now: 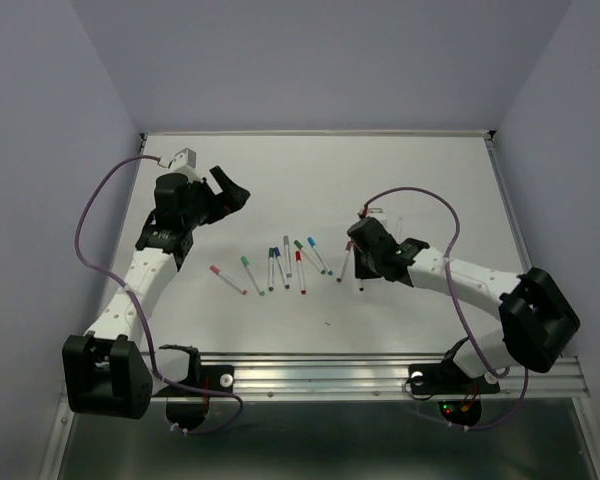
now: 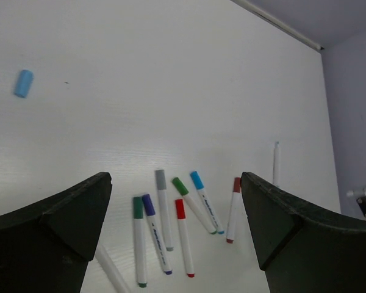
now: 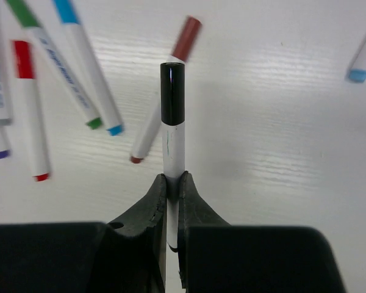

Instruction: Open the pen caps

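My right gripper [image 3: 172, 180] is shut on the white barrel of a pen [image 3: 174, 146] with a black cap [image 3: 172, 91] on its far end, held just above the table. In the top view this gripper [image 1: 361, 265] sits at the right end of a row of capped pens [image 1: 286, 262]. The row shows in the left wrist view with green [image 2: 138, 207], blue, grey, red [image 2: 180, 209], green, light blue and dark red caps. My left gripper [image 1: 232, 190] is open and empty, above the table behind the row. A loose light blue cap [image 2: 23, 83] lies far left.
An uncapped white pen [image 2: 276, 163] lies apart to the right of the row; its light blue end shows in the right wrist view [image 3: 358, 74]. A pink-capped pen [image 1: 228, 279] is leftmost. Grey walls close in the table on three sides.
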### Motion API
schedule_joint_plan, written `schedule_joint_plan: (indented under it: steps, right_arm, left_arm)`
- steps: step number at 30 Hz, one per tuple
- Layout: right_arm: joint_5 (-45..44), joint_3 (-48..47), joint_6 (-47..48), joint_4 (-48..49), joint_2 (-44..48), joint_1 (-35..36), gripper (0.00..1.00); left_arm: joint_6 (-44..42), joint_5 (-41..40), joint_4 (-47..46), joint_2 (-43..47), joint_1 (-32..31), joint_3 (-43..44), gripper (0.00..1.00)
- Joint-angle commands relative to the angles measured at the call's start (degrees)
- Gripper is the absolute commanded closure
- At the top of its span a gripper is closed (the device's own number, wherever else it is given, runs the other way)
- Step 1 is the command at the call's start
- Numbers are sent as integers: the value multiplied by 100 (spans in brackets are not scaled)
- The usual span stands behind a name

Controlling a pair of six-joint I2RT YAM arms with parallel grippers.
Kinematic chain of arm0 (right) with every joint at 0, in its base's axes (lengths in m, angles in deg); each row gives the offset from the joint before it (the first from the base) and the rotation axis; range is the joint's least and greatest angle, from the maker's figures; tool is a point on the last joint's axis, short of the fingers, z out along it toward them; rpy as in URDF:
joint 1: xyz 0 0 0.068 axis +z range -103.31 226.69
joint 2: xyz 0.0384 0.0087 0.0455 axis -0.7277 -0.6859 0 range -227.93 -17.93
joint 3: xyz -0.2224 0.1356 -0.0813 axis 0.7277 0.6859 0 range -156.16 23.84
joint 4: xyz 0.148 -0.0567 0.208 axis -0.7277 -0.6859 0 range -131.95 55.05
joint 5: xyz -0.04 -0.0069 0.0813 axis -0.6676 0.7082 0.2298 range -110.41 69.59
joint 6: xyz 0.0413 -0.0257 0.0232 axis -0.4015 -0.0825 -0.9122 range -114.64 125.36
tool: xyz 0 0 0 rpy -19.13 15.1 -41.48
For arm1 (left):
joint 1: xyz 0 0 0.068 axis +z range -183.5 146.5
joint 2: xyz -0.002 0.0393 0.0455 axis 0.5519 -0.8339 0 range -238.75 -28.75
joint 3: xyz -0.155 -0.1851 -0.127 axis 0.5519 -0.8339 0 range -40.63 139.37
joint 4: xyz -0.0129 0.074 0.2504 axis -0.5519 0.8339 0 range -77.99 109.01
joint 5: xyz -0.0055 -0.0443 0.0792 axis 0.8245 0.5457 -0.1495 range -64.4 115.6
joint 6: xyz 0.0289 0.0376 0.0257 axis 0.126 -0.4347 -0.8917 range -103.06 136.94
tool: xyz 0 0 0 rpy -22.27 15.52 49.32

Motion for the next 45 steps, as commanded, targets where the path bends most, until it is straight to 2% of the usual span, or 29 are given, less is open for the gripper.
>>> schedule_joint_plan:
  steps: [1, 6, 10, 18, 24, 28, 32, 34, 35, 39, 45]
  right_arm:
    - [628, 36, 462, 870, 887, 57, 99]
    - [2208, 72, 761, 1880, 1319, 57, 99]
    - [2818, -60, 858, 2338, 1275, 57, 99]
    - [3144, -350, 946, 2910, 1091, 57, 99]
    - [3223, -500, 964, 3069, 941, 57, 99]
    - [3285, -596, 972, 3104, 827, 57, 99]
    - [3268, -640, 999, 3104, 739, 57, 99]
    - [3215, -640, 999, 3104, 713, 57, 99]
    - [3189, -658, 1008, 3104, 713, 57, 99]
    - [3180, -667, 1043, 3104, 686, 57, 99]
    - [3284, -676, 1157, 3095, 730, 57, 99]
  left_arm:
    - [170, 1581, -1232, 115, -452, -223, 1]
    - [425, 1687, -1734, -77, -1182, -91, 1]
    - [663, 1757, -2068, -201, -1490, -56, 1]
    - [812, 1652, -2235, -517, -1806, 6, 1]
    - [883, 1661, -2288, -658, -1912, 58, 12]
    - [927, 1687, -2332, -755, -1982, 102, 25]
    - [953, 1696, -2385, -781, -2000, 94, 42]
    - [971, 1705, -2402, -790, -2000, 85, 58]
    - [979, 1687, -2402, -807, -2009, 85, 72]
    - [962, 1687, -2402, -851, -2009, 102, 98]
    - [970, 1539, -2385, -860, -2017, 50, 100]
